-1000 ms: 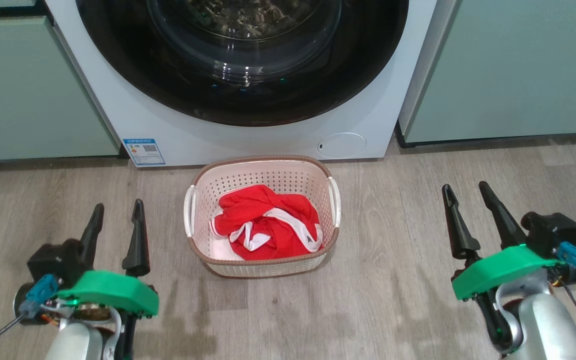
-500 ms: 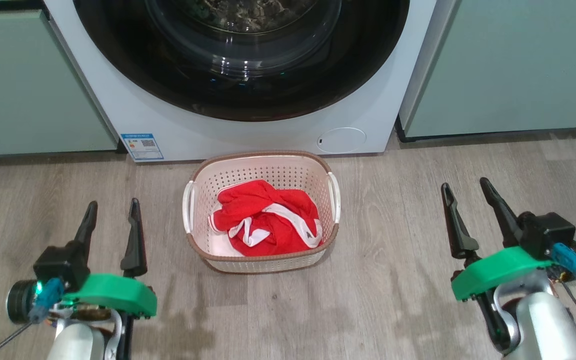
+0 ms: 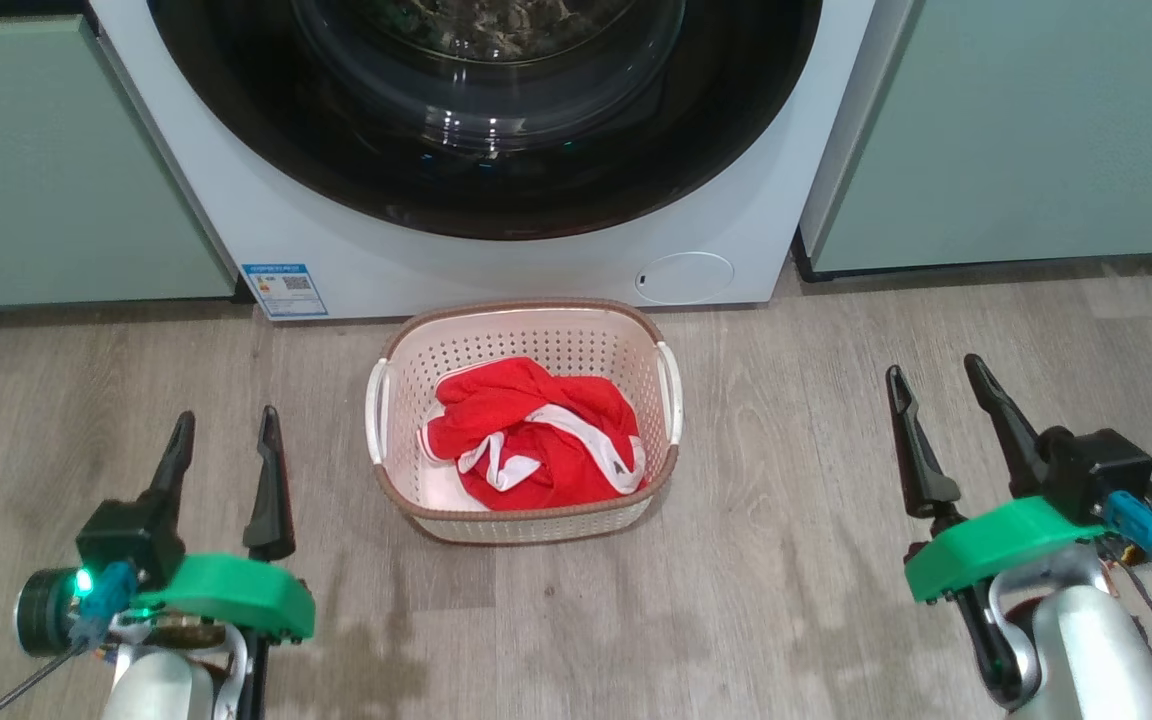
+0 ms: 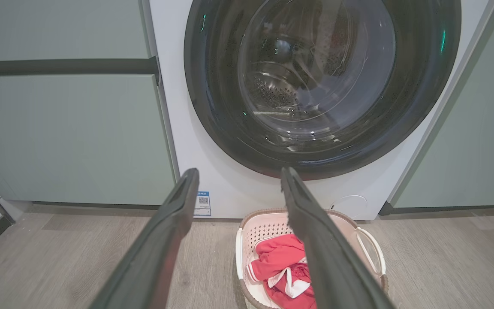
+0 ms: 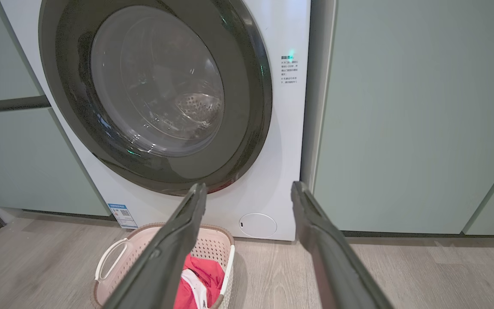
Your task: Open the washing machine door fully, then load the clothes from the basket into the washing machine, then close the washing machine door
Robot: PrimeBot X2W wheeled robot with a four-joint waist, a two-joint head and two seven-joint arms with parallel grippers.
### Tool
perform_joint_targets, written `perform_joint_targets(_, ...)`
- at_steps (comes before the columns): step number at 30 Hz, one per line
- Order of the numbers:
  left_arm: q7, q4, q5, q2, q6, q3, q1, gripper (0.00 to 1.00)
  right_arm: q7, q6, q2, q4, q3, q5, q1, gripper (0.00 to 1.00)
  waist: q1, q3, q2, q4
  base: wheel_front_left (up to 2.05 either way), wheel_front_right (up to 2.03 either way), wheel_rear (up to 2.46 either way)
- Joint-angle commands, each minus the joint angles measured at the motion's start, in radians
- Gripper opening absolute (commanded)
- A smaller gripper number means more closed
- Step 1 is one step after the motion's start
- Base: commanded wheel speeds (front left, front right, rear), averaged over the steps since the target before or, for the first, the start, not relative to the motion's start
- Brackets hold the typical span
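The white washing machine point(image 3: 236, 200) point(image 4: 225, 184) point(image 5: 285, 141) stands ahead between cabinets. Its round black-rimmed door point(image 3: 486, 190) point(image 4: 315, 86) point(image 5: 157, 98) sits flush against the front, closed. On the floor before it is the cream basket point(image 3: 526, 325) point(image 4: 371, 244) point(image 5: 109, 266), holding the red clothes point(image 3: 526, 445) point(image 4: 277, 262) point(image 5: 200, 274) with white trim. My left gripper point(image 3: 224, 425) point(image 4: 238, 176) hovers open to the basket's left, nothing between its fingers. On the basket's right, my right gripper point(image 3: 938, 372) point(image 5: 247, 189) is likewise open with nothing in it.
Pale green cabinets point(image 3: 46, 170) point(image 3: 1016, 140) flank the machine on both sides. Wood-look floor point(image 3: 786, 560) spreads around the basket. A round filter cap point(image 3: 684, 277) and a blue sticker point(image 3: 284, 288) sit low on the machine's front.
The head view has tilted slightly, shifting the scene upward. My left gripper has sunk a little lower in the view; the right one has barely moved. Both stay open.
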Motion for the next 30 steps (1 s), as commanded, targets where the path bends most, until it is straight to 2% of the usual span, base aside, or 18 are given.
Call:
perform_joint_targets(1, -0.013, -0.027, -0.003, 0.009, -0.002, 0.039, -0.038, 1.00, -0.014, 0.000, 0.001, -0.029, 0.020, 0.003, -0.023, 1.00, 0.0000, 0.000, 0.0000, 0.000, 0.00, 0.00, 0.00)
perform_joint_targets(30, -0.013, 0.005, 0.001, 0.007, 0.005, 0.039, -0.040, 1.00, -0.018, 0.000, 0.001, -0.021, 0.011, 0.025, -0.018, 1.00, 0.0000, -0.008, 0.0000, 0.010, 0.00, 0.00, 0.00)
